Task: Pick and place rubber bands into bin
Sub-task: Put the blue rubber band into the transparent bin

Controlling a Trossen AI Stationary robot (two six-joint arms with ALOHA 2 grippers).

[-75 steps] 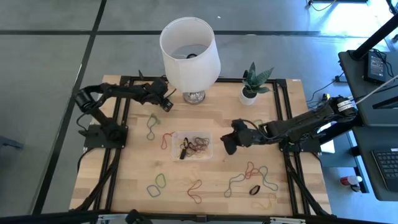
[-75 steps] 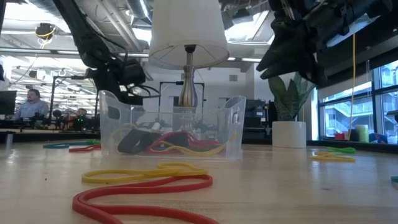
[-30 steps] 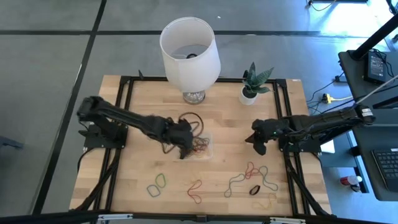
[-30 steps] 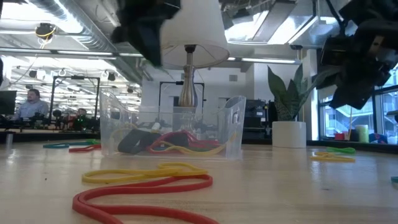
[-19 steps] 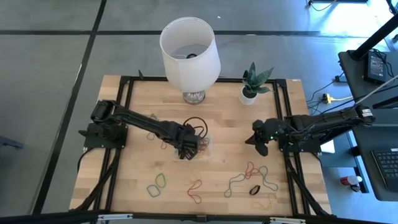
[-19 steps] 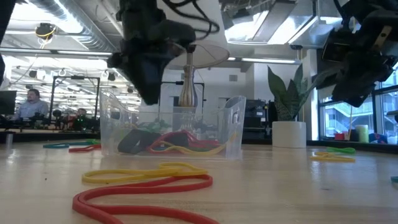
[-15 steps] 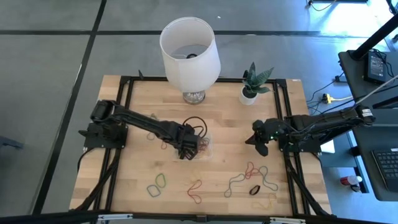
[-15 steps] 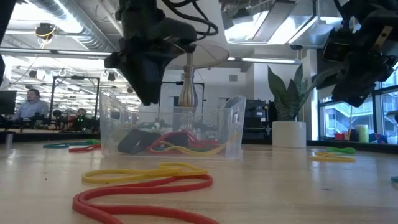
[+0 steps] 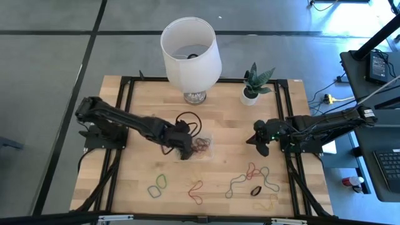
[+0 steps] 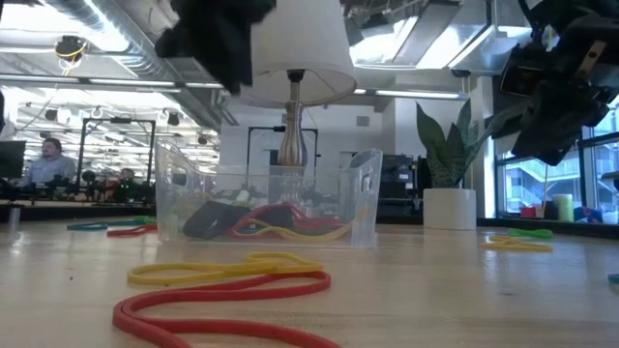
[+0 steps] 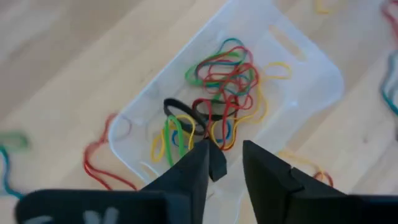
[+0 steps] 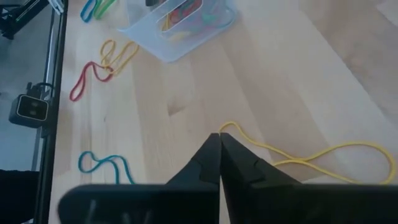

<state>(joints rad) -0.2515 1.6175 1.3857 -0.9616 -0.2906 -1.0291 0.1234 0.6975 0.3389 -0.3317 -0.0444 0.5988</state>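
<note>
The left end effector (image 11: 224,167) hung above the bin (image 9: 195,145), fingers a little apart and empty, a tangle of rubber bands (image 11: 221,106) lying inside the bin below it. The right end effector (image 9: 259,141) hovered over the bench (image 9: 137,181) right of the bin, fingers pressed together, holding nothing.

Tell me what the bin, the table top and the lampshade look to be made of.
Clear rectangular bin: glossy see-through plastic; the bands show through its walls.
Table top: light wood, matte, with visible plank seams and grain.
White cylindrical lampshade: probably fabric or paper; smooth, matte, opaque.
</note>
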